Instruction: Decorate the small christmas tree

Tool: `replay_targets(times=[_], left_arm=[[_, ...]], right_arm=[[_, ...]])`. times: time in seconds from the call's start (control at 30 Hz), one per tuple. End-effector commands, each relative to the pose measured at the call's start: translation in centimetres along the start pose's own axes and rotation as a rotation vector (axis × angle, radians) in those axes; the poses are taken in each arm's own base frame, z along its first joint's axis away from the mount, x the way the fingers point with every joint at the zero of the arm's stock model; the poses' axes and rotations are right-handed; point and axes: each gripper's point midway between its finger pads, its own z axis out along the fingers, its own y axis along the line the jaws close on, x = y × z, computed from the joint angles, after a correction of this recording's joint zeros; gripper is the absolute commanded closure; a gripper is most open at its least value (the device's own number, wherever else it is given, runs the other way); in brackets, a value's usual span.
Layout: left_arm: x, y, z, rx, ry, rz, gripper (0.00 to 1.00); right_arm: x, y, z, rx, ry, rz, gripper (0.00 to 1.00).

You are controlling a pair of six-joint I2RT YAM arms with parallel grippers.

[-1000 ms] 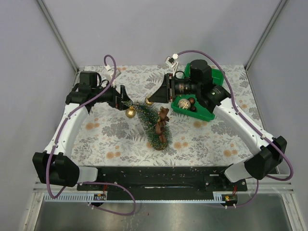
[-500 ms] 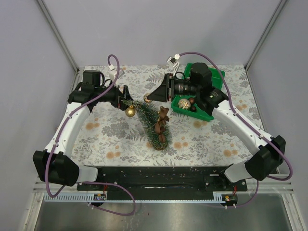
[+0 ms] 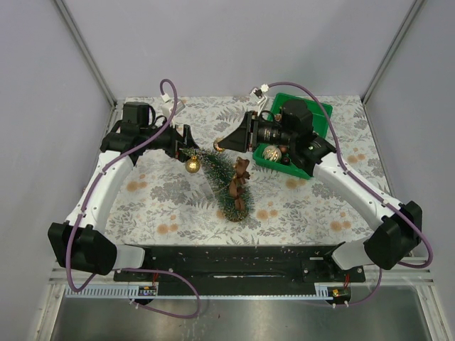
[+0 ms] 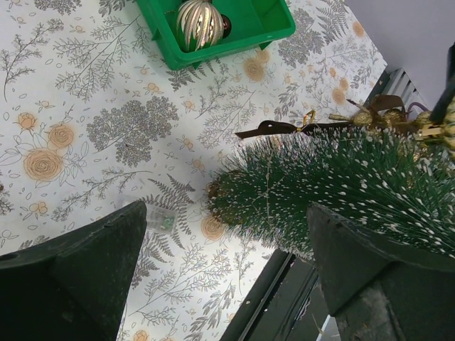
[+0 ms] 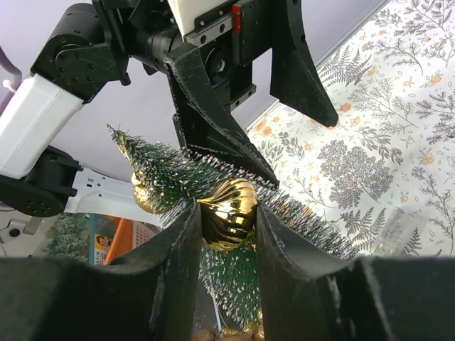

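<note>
The small christmas tree (image 3: 222,181) has its base toward the near edge and its tip pointing back-left. A gold ball (image 3: 193,165) and a brown bow (image 3: 241,175) hang on it. My right gripper (image 3: 221,145) is shut on a ribbed gold ornament (image 5: 229,213), held against the bristles of the tree (image 5: 174,177) near its top. My left gripper (image 3: 186,147) stands open by the tip, holding nothing. In the left wrist view the tree (image 4: 341,188) lies close to the right finger (image 4: 370,284).
A green bin (image 3: 318,114) at the back right, partly under the right wrist, holds a silver ornament (image 3: 270,153) and a dark ball. The left wrist view shows the bin (image 4: 274,21) and the silver ornament (image 4: 199,21). A small clear piece (image 4: 160,219) lies on the floral cloth.
My left gripper has edged right toward the tree tip. The right wrist has shifted slightly, uncovering more of the green bin. The gold ornament stays at the tree top.
</note>
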Motion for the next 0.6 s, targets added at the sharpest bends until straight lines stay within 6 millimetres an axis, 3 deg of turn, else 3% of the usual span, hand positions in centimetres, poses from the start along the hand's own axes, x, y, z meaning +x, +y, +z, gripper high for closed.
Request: replay_targets(times=[0.0,0.57], left_arm=[[-2.2,-0.7,-0.3,0.004,-0.05,0.061,0.01],[-2.3,-0.9,-0.1,-0.003,-0.042,0.066,0.01]], right_arm=[[-1.5,1.4,-0.1,-0.029,-0.074,-0.036,0.9],[-0.4,-0.1,-0.2,0.013,-0.07,-0.026,0.9]])
